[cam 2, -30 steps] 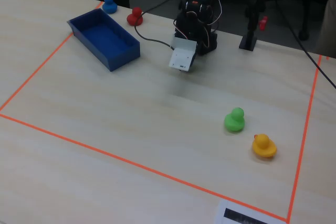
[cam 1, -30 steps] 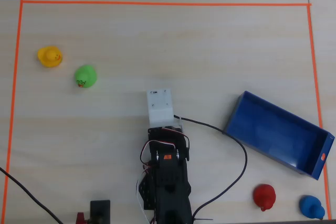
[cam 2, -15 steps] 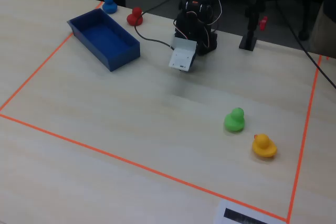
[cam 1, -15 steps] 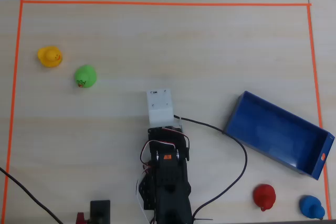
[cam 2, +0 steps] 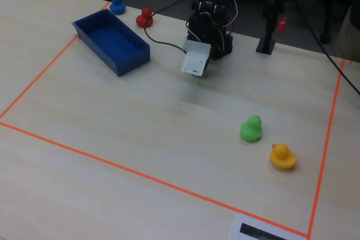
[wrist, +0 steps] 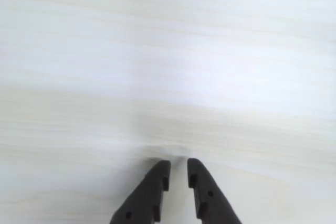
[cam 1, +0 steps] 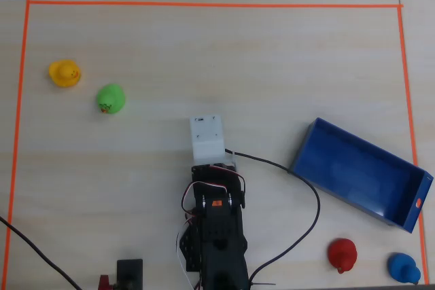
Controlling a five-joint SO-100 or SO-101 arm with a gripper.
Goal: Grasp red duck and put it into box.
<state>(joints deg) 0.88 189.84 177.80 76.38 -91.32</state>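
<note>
Overhead view: pale wood-grain bench (cam 1: 204, 59) was edged with thin orange tape (cam 1: 211, 5). The black arm (cam 1: 216, 236) sat folded at bottom centre, its white boxy wrist block (cam 1: 207, 139) pointing up-frame. The red duck (cam 1: 342, 255), small, rounded and glossy, sat near the bottom right, just beside the blue duck (cam 1: 404, 267) and just below the box (cam 1: 360, 174), a long blue low-walled tray lying at a slant with an orange mark at its right end. The green duck (cam 1: 110, 98) and yellow duck (cam 1: 64, 73) sat far left, well apart from the arm.

Wrist view: the tool (wrist: 178, 169) was nearly closed, only a thin slit between the matte black fingertips, gripping nothing, over bare smooth wood.

Fixed view: the red duck (cam 2: 144, 18) sat behind the box (cam 2: 95, 23), apart from it. The tool itself was hidden under the wrist block (cam 2: 195, 60).
</note>
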